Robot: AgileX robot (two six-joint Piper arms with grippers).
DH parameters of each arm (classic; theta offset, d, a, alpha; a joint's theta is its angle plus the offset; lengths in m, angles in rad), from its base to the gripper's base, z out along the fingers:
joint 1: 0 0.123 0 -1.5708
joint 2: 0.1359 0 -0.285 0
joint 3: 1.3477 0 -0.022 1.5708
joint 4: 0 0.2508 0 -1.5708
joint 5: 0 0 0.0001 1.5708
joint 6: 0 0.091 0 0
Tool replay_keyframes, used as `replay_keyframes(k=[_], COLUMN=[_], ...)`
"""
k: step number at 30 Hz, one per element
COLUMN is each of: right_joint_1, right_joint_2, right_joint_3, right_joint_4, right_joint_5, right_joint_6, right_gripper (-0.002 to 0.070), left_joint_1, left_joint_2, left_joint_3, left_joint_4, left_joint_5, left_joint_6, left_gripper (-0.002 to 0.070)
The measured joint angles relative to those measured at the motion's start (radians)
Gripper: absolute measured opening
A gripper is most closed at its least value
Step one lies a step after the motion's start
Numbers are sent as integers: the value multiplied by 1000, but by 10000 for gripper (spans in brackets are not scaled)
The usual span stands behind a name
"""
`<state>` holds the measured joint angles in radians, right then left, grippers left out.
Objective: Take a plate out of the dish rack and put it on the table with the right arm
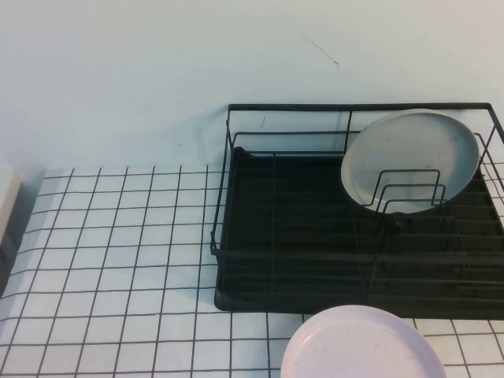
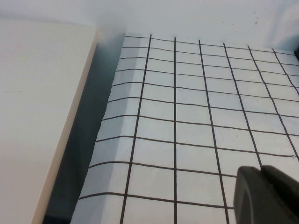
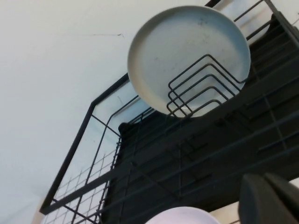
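Dish rack [image 1: 315,260] sits on the table [image 1: 118,252] at about 3 o'clock in the high view, black wire frame over a black tray base, back edge close to the pale wall [image 1: 157,71]. The plate [image 1: 409,160], light grey, stands tilted on edge in the rack's far right corner, roughly 2 o'clock, propped behind the upright wire dividers [image 1: 409,193] and facing the camera. A pale pink plate [image 1: 354,346] lies flat on the table at 5 o'clock, just in front of the rack's near edge.

Neither arm shows in the high view. Left gripper [image 2: 267,196]: only a dark fingertip in its wrist view, hovering over bare grid tiles beside a cream panel [image 2: 37,121]; finger spacing cannot be told. Right gripper [image 3: 270,199]: dark tip above the rack's near side, plate well beyond it; finger spacing likewise unclear.
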<state>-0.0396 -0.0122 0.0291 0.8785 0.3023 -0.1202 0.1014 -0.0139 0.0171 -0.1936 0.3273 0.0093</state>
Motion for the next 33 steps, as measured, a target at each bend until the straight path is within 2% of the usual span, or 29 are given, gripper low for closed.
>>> replay_keyframes(k=[4,11,14,18,22,25,27,31,33], right_joint_1=[0,0,0,0,0,0,0,0,0], right_joint_2=[0,2,52,190,382,524,622,810,912], right_joint_3=[0,-10,-93,-307,-502,-624,-685,-773,-821], right_joint_4=[0,89,128,120,2,-67,-83,-92,-94], right_joint_5=[44,276,379,465,541,581,584,493,424], right_joint_6=[-68,-261,-342,-561,-872,-1114,-1219,-1311,-1327], right_gripper=[-2,-2,-2,-2,8,88,191,406,470], left_joint_1=[0,0,0,0,0,0,0,0,0], left_joint_2=[0,0,0,0,0,0,0,0,0], left_joint_3=[0,0,0,0,0,0,0,0,0], left_joint_4=[0,0,0,0,0,0,0,0,0], left_joint_5=[0,0,0,0,0,0,0,0,0], left_joint_6=[0,0,0,0,0,0,0,0,0], left_gripper=[-3,-3,-3,-3,-3,-3,-3,-3,-3])
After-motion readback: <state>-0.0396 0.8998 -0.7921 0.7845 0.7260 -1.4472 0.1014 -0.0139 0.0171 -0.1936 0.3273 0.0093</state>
